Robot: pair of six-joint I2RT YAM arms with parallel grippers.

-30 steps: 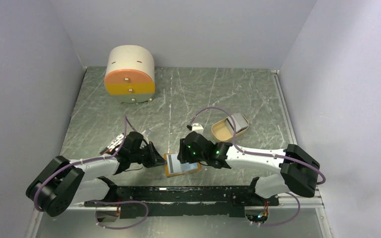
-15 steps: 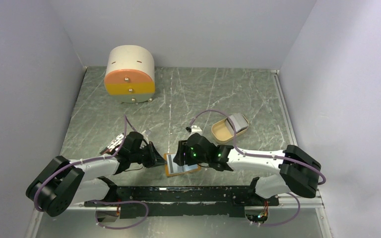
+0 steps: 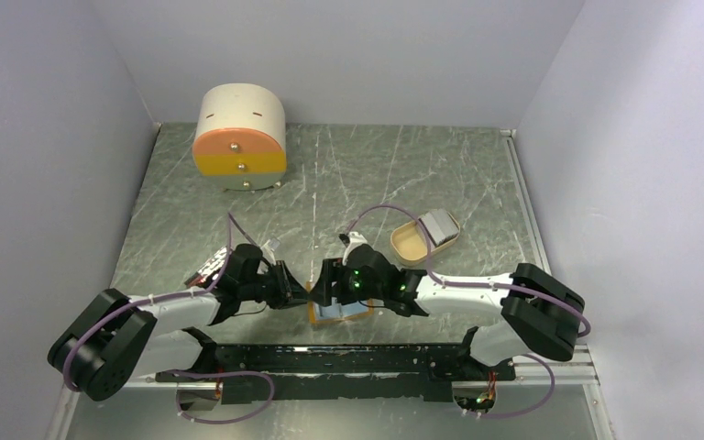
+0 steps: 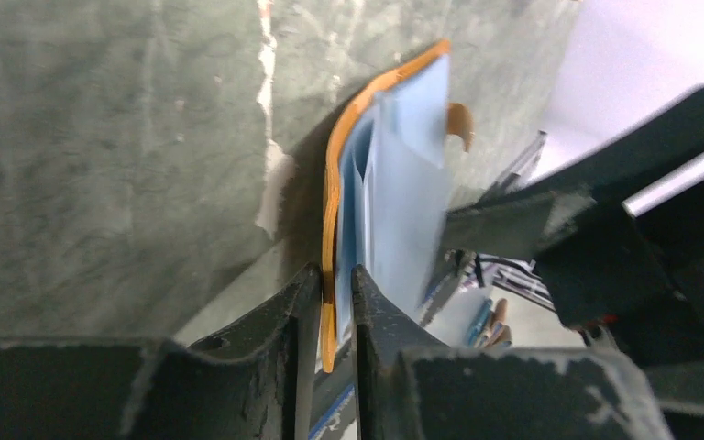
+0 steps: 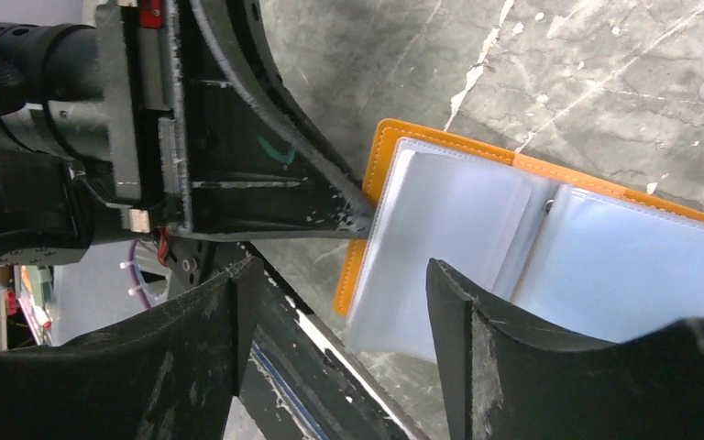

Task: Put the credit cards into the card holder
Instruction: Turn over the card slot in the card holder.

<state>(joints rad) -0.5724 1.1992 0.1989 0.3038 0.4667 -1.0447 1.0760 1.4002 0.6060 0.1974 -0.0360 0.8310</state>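
Left gripper [image 4: 335,275]: nearly closed, pinching the card holder [image 4: 403,165] by its orange edge.
Right gripper [image 5: 341,270]: spread wide over it, holding nothing.

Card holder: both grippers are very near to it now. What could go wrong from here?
1. The left gripper has only the thin orange edge of the card holder between its fingers. That edge could slip out, and the holder might shift or fold.
2. The right gripper stands open just over the loose clear pockets. Closing there might crumple one.
3. The two grippers nearly meet, so they could bump.
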